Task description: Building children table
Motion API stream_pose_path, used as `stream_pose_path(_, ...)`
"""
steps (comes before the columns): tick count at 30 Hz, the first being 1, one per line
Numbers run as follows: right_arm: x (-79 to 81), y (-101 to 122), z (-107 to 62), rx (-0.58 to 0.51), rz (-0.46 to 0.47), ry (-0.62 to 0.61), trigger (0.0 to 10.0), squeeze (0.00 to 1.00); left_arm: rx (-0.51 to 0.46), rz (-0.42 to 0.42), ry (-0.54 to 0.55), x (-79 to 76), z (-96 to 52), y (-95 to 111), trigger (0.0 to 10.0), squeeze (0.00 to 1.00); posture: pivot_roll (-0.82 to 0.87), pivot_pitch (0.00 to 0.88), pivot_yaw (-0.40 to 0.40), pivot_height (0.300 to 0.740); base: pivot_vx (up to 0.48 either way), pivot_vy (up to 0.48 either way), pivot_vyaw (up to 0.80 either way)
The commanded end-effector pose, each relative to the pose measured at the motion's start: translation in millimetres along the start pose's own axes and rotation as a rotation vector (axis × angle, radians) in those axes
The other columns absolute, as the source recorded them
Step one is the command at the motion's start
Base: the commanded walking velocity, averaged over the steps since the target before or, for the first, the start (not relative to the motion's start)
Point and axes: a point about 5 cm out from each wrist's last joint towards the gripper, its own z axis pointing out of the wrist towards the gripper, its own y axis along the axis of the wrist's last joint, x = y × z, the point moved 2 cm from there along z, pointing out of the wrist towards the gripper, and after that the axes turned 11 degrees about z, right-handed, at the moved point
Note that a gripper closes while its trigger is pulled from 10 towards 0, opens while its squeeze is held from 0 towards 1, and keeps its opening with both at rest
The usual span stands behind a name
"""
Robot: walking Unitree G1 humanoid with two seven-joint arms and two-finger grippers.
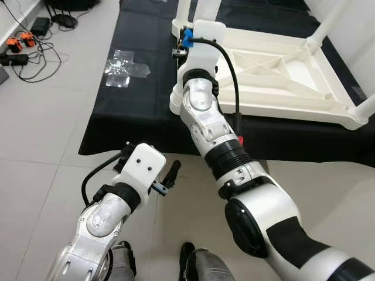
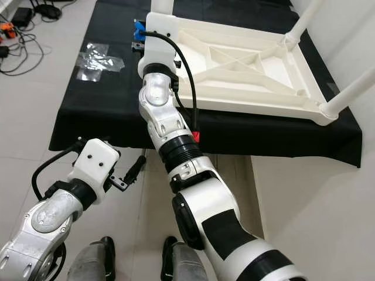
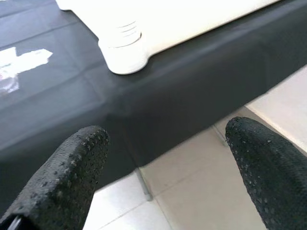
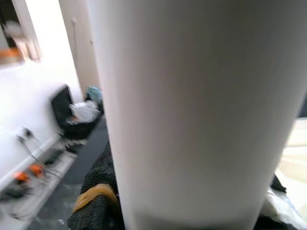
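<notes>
Both grippers: right gripper (image 1: 186,36) clamps table leg (image 4: 192,110), left gripper (image 3: 163,167) spread

A black cloth (image 2: 105,111) covers a raised table on the pale tiled floor (image 2: 293,199); on it lie an upturned white plastic table (image 2: 246,64) and a crumpled clear plastic wrapper (image 2: 96,58).

White children's table (image 2: 246,64) upside down on black cloth (image 2: 94,117), legs (image 2: 345,93) upward.

Indoor room, lab-like setup: tiled floor (image 1: 41,134), black cloth (image 1: 135,105) laid out, cables and chargers (image 1: 23,44) along wall.
</notes>
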Motion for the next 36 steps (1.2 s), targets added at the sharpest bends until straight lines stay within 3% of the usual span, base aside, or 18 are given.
stream_pose_path(1, -2.3, 9, 4.0, -0.032, 0.057, 0.023, 0.0, 0.00, 0.005, -0.002, -0.010, -1.9, 0.6, -2, 10.0, 0.00, 0.08, 0.188, -0.156, 0.740, 0.000, 0.000, 0.00)
stream_pose_path(3, 5.1, 31, 13.4, -0.032, 0.189, 0.192, 0.0, 0.00, -0.013, -0.012, -0.004, 2.3, 3.9, 0, 10.0, 0.00, 0.07, 0.176, -0.151, 0.740, 0.000, 0.000, 0.00)
stream_pose_path(7, 7.0, 36, 13.7, -0.021, 0.211, 0.265, 0.0, 0.00, -0.021, -0.011, -0.007, 3.5, 5.3, 1, 10.0, 0.00, 0.07, 0.171, -0.146, 0.740, 0.000, 0.000, 0.00)
stream_pose_path(8, 8.2, 35, 10.2, 0.053, 0.258, 0.428, 0.0, 0.00, -0.038, -0.023, -0.036, 3.6, 7.5, 2, 10.0, 0.00, 0.08, 0.167, -0.140, 0.740, 0.000, 0.000, 0.00)
stream_pose_path(9, 7.9, 33, 6.2, 0.100, 0.280, 0.530, 0.0, 0.00, -0.050, -0.047, -0.065, 3.6, 7.3, 3, 10.0, 0.06, 0.08, 0.163, -0.134, 0.740, 0.000, 0.000, 0.00)
stream_pose_path(10, 7.2, 31, 1.3, 0.140, 0.311, 0.622, 0.0, 0.00, -0.054, -0.070, -0.090, 3.9, 6.8, 3, 10.0, 0.69, 0.08, 0.162, -0.131, 0.740, 0.000, 0.000, 0.00)
stream_pose_path(11, 5.4, 31, -4.3, 0.175, 0.345, 0.713, 0.0, 0.00, -0.057, -0.093, -0.123, 4.4, 5.8, 3, 10.0, 1.00, 0.08, 0.160, -0.130, 0.740, 0.000, 0.000, 0.00)
stream_pose_path(15, -0.3, 31, -19.0, 0.249, 0.399, 0.908, 0.0, 0.00, -0.093, -0.193, -0.219, 8.1, 2.1, 8, 10.0, 1.00, 0.09, 0.156, -0.121, 0.740, 0.000, 0.000, 0.00)
stream_pose_path(20, -10.2, 34, -26.4, 0.276, 0.468, 1.011, 0.0, 0.00, -0.100, -0.222, -0.316, 17.1, 0.3, 8, 10.0, 1.00, 0.10, 0.149, -0.112, 0.740, 0.000, 0.000, 0.00)
stream_pose_path(22, -13.1, 33, -29.1, 0.285, 0.497, 1.036, 0.0, 0.00, -0.100, -0.246, -0.388, 18.5, -0.4, 9, 10.0, 0.00, 0.10, 0.146, -0.105, 0.740, 0.000, 0.000, 0.00)
stream_pose_path(28, -16.2, 31, -44.8, 0.352, 0.535, 1.168, 0.0, 0.00, -0.092, -0.296, -0.494, 23.6, -7.3, 7, 10.0, 0.00, 0.10, 0.146, -0.102, 0.740, 0.000, 0.000, 0.00)
stream_pose_path(36, -20.6, 28, -50.4, 0.375, 0.534, 1.204, 0.0, 0.00, -0.062, -0.318, -0.577, 32.4, -16.3, 6, 10.0, 0.00, 0.11, 0.144, -0.101, 0.740, 0.000, 0.000, 0.00)
